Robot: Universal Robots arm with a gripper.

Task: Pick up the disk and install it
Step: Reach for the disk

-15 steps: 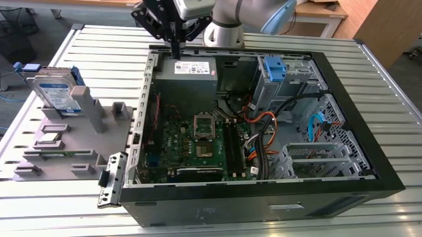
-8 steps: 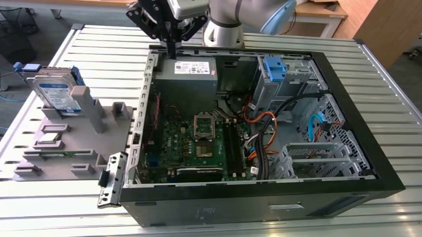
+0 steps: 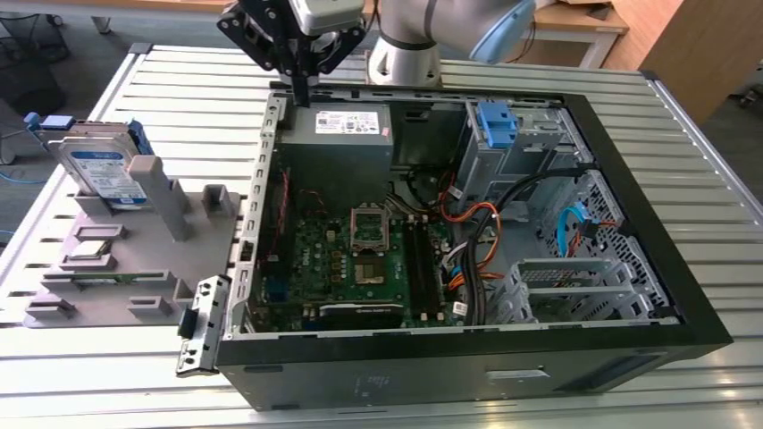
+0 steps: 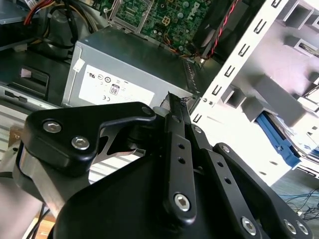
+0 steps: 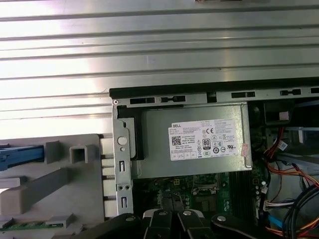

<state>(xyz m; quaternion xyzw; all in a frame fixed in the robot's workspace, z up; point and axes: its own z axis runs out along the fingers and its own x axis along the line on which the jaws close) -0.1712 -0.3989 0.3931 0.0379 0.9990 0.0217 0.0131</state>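
Note:
The disk point(image 3: 102, 168) is a silver-grey drive with a blue-and-white label and a blue bracket. It stands on edge in a grey holder point(image 3: 131, 241) at the exterior view's left, outside the computer case. Its blue bracket edge point(image 4: 277, 140) shows in both wrist views point(image 5: 17, 154). My gripper point(image 3: 300, 92) hangs over the case's far left corner, by the power supply, well apart from the disk. Its black fingers point(image 4: 173, 107) are shut together with nothing between them, and their bases point(image 5: 169, 221) show in the first wrist view.
The open computer case point(image 3: 667, 268) lies on a slatted metal table point(image 3: 179, 80). Inside are a grey power supply point(image 3: 339, 125), a green motherboard point(image 3: 346, 259), cables and a drive cage holding a blue bracket point(image 3: 495, 121). The grey holder has several other slots and posts.

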